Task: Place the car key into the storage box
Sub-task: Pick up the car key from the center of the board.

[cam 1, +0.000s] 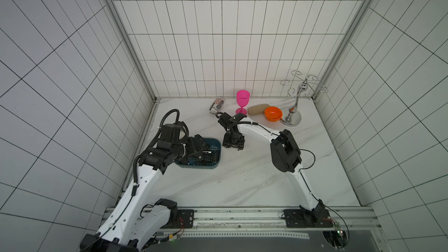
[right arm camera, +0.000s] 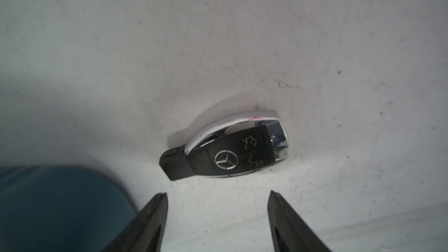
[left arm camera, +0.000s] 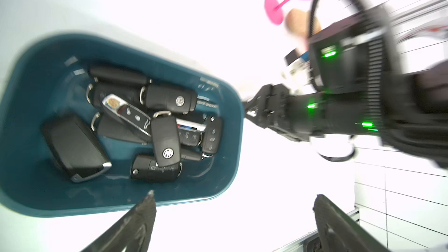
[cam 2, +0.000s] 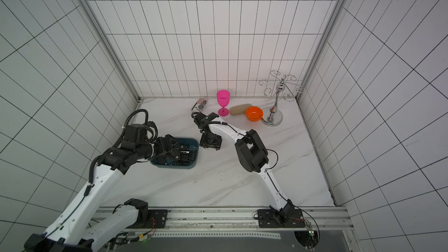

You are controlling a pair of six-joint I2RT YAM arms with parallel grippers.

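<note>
The storage box (cam 1: 206,166) sits near the left edge of the desk (cam 1: 242,185), about midway between front and back. A heap of black key fobs (left arm camera: 164,141) lies in it, and the left fingers (left arm camera: 143,209) hang over it, spread wide with nothing between them. The car key (right arm camera: 225,151), black with chrome trim and buttons up, lies flat on the bare desk just beside the box, on the side facing the desk's right edge, not touching it. The right fingers (right arm camera: 155,212) hover above the key, apart and empty, the key just past their tips.
</note>
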